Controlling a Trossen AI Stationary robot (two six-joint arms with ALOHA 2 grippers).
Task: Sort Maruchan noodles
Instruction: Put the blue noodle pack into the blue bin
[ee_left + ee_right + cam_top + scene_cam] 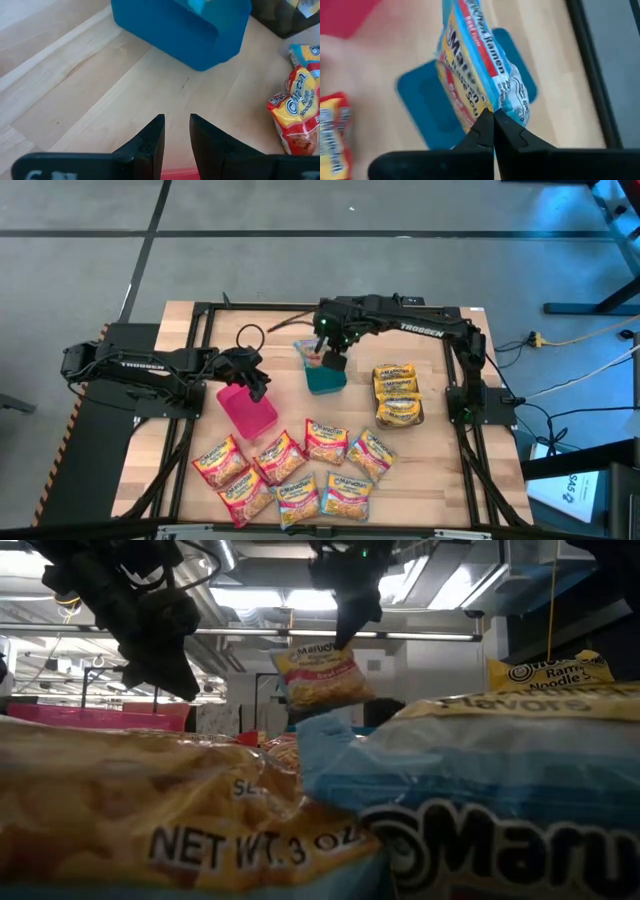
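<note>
My right gripper (493, 125) is shut on a light-blue Maruchan packet (475, 65), held over the teal bin (325, 380) in the middle of the table. The low view shows that packet (315, 675) in the air below the right gripper (352, 620). My left gripper (176, 132) is open and holds nothing. It hovers at the pink bin (247, 408), on that bin's far right side. Several red and light-blue packets (290, 470) lie flat on the near part of the table. Yellow packets (397, 393) sit in a dark bin to the right. My right gripper pinches the light-blue packet between its two fingers at the crimped edge near a corner (509, 107). The fingers come from above, pointing down. The packet hangs tilted below them, lifted clear, above the teal bin (422, 112).
The teal bin (180, 30) stands just beyond my left gripper, with bare wood between them. The loose packets crowd the near edge, and one red and yellow packet (295, 112) lies right of the left gripper. Black frame rails run along the table's sides.
</note>
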